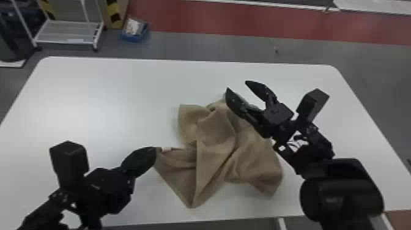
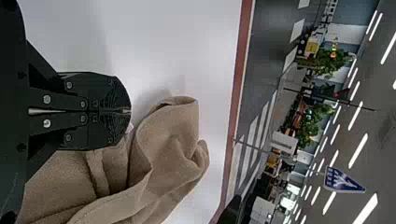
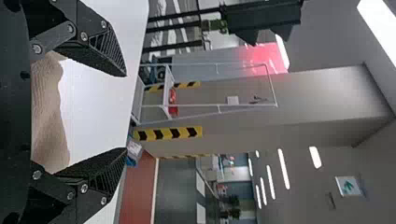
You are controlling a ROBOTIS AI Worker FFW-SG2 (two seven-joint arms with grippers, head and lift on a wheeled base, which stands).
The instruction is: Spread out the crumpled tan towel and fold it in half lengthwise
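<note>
Pinching the towel [image 1: 214, 128] by a corner in shut left jaws, likely as an anchor — holding right jaws wide and empty, toward the far edge of the surface [image 1: 91, 91], presumably for a second grip.

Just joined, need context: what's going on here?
The robot's left claw is shut on a corner of the crumpled tan towel, at its left side. The right claw is open and empty, at the towel's far edge. The towel lies bunched on the white table, neither spread out nor folded yet.
</note>
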